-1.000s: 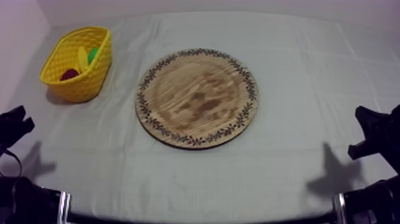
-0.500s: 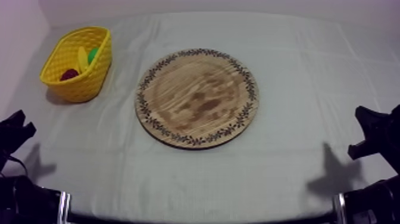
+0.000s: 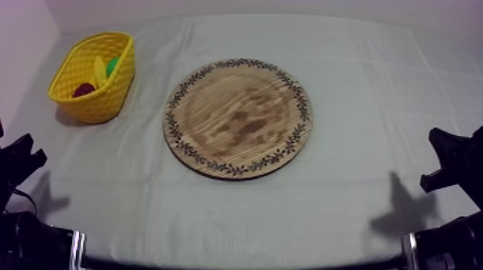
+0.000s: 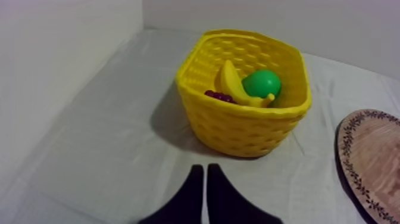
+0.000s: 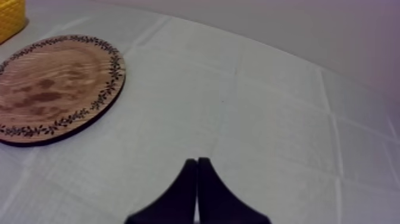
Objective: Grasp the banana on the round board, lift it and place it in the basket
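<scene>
The banana (image 4: 234,86) lies inside the yellow basket (image 4: 244,128), leaning against a green pear (image 4: 261,82), with a dark red fruit (image 4: 218,95) beside it. In the top view the basket (image 3: 88,100) stands at the far left with the banana (image 3: 99,70) in it. The round wooden board (image 3: 238,117) at the table's middle is bare. My left gripper (image 4: 205,168) is shut on nothing, a short way in front of the basket; in the top view it sits low at the left (image 3: 27,149). My right gripper (image 5: 197,161) is shut too, resting low at the right (image 3: 449,158).
The board's rim (image 4: 369,155) lies to the right of the basket. From the right wrist, the board (image 5: 53,83) and a corner of the basket (image 5: 11,18) lie beyond open grey-white cloth. A wall runs along the table's left and far sides.
My left gripper has barely moved. The basket, the board and the right arm have stayed put.
</scene>
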